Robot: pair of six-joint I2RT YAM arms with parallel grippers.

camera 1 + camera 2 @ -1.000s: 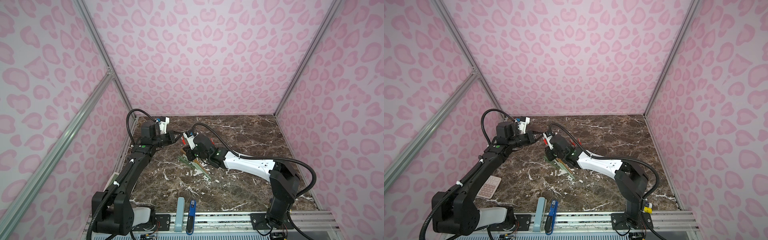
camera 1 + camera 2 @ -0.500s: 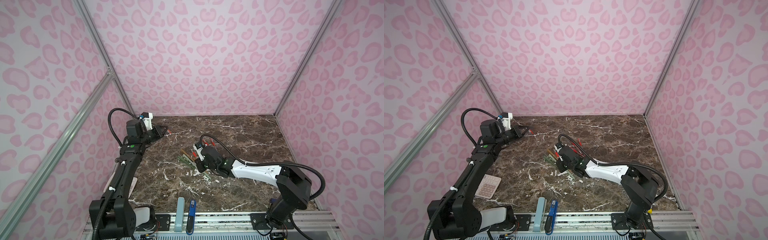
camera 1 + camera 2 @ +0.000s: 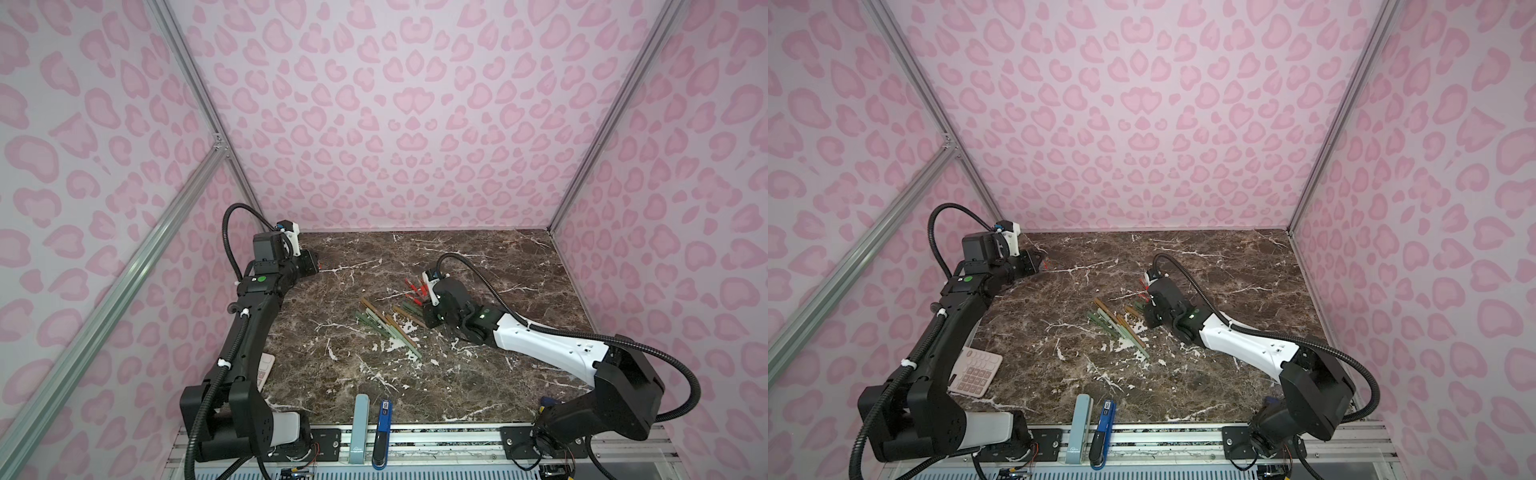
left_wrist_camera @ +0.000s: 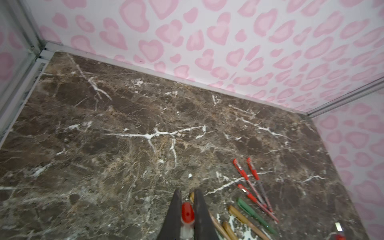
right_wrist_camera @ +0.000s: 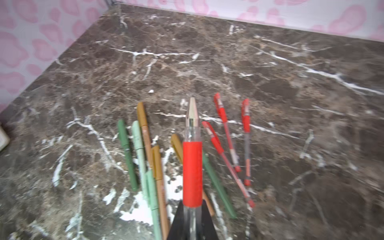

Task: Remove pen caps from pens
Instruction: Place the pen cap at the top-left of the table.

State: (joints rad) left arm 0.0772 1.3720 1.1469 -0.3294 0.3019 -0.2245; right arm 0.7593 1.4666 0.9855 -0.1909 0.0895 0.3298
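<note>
Nothing legible on the table or the rig.

At about 6 o'clock on the table's near edge, the pale-blue case (image 3: 358, 449) bore a small mark at its near end, too small to read. The blue tool (image 3: 384, 419) just beside it carried a white label, blurred. At about 8 o'clock the pink calculator (image 3: 976, 372) showed keys whose figures could not be made out. A tan-brown pen (image 5: 145, 135) had faint print along its barrel, unreadable. The left arm (image 3: 249, 328) wore a plain green dot (image 3: 261, 279).

Lower left in a top view, the calculator (image 3: 267, 368) lies largely hidden behind the left arm (image 3: 249, 332); the clear pen (image 5: 192, 170) and red cap (image 4: 187, 214) are cropped by frame edges.
</note>
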